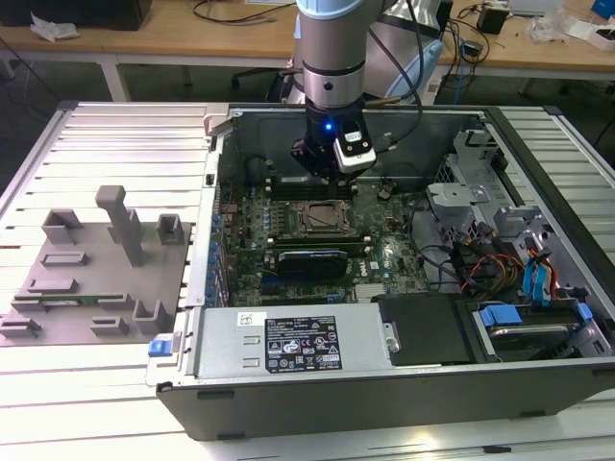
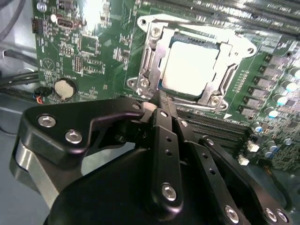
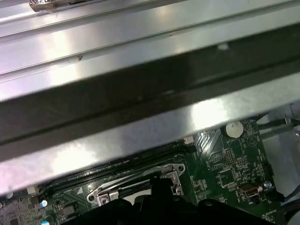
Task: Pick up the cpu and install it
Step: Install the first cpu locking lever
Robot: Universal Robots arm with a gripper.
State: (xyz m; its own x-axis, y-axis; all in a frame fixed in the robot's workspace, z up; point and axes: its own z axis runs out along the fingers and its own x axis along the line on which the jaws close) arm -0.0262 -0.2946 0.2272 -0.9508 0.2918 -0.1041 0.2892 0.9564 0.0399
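The cpu [image 2: 190, 65] has a smooth, pale metal top, maybe a bit shiny; its socket frame [image 2: 151, 44] is bright metal. The gripper [image 2: 161, 105] looks like matt black plastic; the motherboard [image 2: 89, 51] is glossy green.

the arm [image 1: 332, 58] comes straight down, its wrist vertical, a blue light lit on the wrist's dark housing. the gripper [image 2: 161, 101] points downward from it. in the second wrist view its black fingers [image 2: 164, 126] lie pressed together, tips meeting in a narrow point, with nothing held between them.
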